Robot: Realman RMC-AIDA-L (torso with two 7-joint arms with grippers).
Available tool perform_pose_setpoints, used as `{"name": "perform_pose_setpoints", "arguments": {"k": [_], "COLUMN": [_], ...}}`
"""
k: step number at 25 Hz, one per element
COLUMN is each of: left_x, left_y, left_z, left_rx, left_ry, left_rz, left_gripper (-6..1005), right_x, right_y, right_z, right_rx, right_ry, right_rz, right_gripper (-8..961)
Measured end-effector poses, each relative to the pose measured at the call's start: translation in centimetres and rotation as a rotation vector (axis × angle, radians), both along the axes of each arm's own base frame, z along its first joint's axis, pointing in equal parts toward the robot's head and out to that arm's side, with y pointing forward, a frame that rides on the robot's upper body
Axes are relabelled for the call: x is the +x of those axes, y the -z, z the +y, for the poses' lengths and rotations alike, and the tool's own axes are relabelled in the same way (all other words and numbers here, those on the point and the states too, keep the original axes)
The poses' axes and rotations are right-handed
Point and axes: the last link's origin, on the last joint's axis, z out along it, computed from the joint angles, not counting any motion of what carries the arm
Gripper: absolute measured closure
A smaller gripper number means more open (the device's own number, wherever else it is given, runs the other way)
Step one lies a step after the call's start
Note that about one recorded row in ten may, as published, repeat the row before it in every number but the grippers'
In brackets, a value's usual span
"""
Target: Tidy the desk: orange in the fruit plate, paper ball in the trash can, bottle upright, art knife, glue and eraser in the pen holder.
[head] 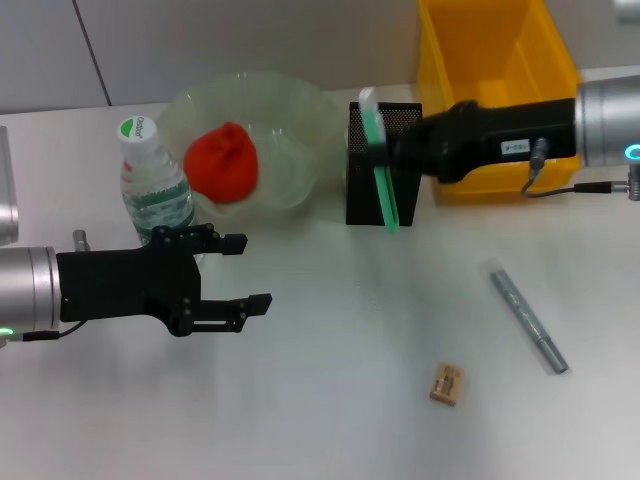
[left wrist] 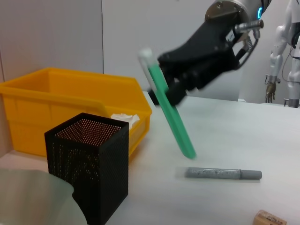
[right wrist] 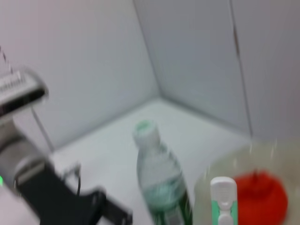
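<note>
Only the left wrist view shows white crumpled paper (left wrist: 125, 120) in the yellow bin (left wrist: 51, 101) behind the pen holder (head: 378, 165). The right gripper (head: 385, 152) is clenched on the art knife (head: 380, 170), a slim green tool with a white cap, tilted above the holder's front edge. Left of the holder: orange (head: 222, 161) in the fruit plate (head: 290, 110), bottle (head: 152, 185) upright. Left gripper (head: 245, 272) hovers spread and unladen near the bottle. Right of the holder lie the grey glue (head: 528, 320) and the eraser (head: 447, 383)

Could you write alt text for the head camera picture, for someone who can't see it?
The right gripper holds a green art knife over a black mesh pen holder. On the white desk lie an eraser and a grey glue stick; the left gripper waits open beside an upright bottle.
</note>
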Motion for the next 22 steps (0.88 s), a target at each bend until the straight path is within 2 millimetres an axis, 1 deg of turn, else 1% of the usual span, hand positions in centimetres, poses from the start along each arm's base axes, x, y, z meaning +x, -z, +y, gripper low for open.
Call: {"name": "perform_pose_setpoints", "arguments": {"k": [1, 2, 3, 4, 6, 7, 10, 11, 15, 17, 18, 20, 21, 22], "left_x": [0.0, 0.0, 0.0, 0.0, 0.1, 0.1, 0.1, 0.1, 0.2, 0.2, 0.2, 0.2, 0.2, 0.2], "left_y": [0.0, 0.0, 0.0, 0.0, 0.1, 0.1, 0.1, 0.1, 0.1, 0.1, 0.1, 0.1, 0.1, 0.1], "left_z": [0.0, 0.0, 0.0, 0.0, 0.0, 0.0, 0.0, 0.0, 0.0, 0.0, 0.0, 0.0, 0.0, 0.0], "left_rx": [0.000, 0.000, 0.000, 0.000, 0.001, 0.001, 0.002, 0.003, 0.003, 0.003, 0.003, 0.003, 0.004, 0.004], "left_ry": [-0.001, -0.001, -0.002, -0.002, -0.003, -0.003, -0.005, -0.006, -0.006, -0.006, -0.006, -0.006, -0.005, -0.005], "left_rz": [-0.002, -0.003, -0.004, -0.005, -0.008, -0.008, -0.015, -0.017, -0.019, -0.019, -0.019, -0.019, -0.019, -0.019], "left_gripper": [199, 199, 200, 200, 200, 200, 200, 200, 199, 199, 199, 199, 199, 199], "right_x": [0.4, 0.4, 0.8, 0.8, 1.3, 1.3, 1.7, 1.9, 2.0, 1.8, 1.8, 1.8, 2.0, 2.0], "right_y": [-0.4, -0.4, -0.9, -0.9, -1.6, -1.6, -2.2, -2.4, -2.1, -1.5, -1.5, -0.8, -0.2, -0.2], "right_z": [0.0, 0.0, 0.1, 0.1, 0.5, 0.5, 1.4, 2.0, 2.7, 3.2, 3.2, 3.5, 3.7, 3.7], "right_rx": [0.051, 0.051, 0.106, 0.106, 0.191, 0.191, 0.280, 0.329, 0.356, 0.365, 0.365, 0.366, 0.365, 0.365], "right_ry": [-0.021, -0.021, -0.031, -0.031, -0.023, -0.023, 0.006, 0.033, 0.059, 0.064, 0.064, 0.070, 0.079, 0.079], "right_rz": [0.060, 0.060, 0.123, 0.123, 0.189, 0.189, 0.229, 0.243, 0.239, 0.219, 0.219, 0.196, 0.167, 0.167], "right_gripper": [778, 778, 778, 777, 777, 777, 776, 775, 774, 773, 773, 772, 772, 772]}}
